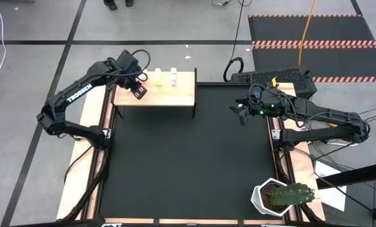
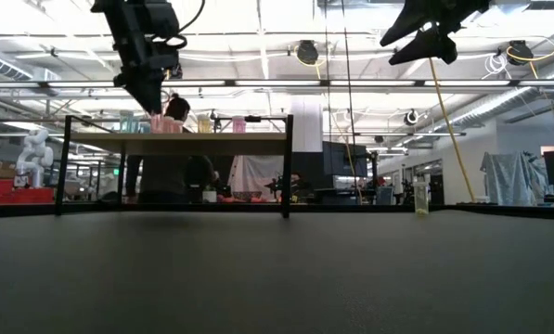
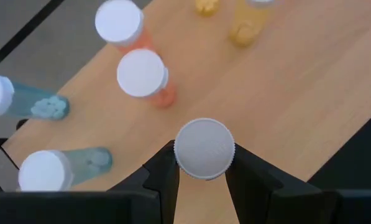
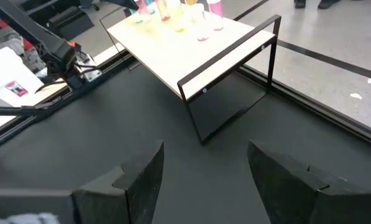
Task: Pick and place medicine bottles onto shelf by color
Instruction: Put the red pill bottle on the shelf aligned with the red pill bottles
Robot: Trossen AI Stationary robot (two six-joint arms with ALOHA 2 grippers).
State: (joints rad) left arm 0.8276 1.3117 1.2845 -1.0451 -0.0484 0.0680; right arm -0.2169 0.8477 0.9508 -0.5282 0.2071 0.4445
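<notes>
One white-capped bottle (image 3: 204,148) sits clenched between my left gripper's (image 3: 201,177) fingers, directly over the shelf (image 3: 297,93). Beside it on the board I count two red-bodied bottles (image 3: 145,76) upright, two blue ones (image 3: 45,169) towards the edge, and yellow ones (image 3: 244,28) farther along (partly cut off). My right gripper (image 4: 204,171) hangs released above the black mat (image 1: 188,157), well apart from the shelf.

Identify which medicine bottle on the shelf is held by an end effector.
The bottle between the left end effector fingers over the shelf. Only its white cap shows; the two blue and two red ones stand free.
</notes>
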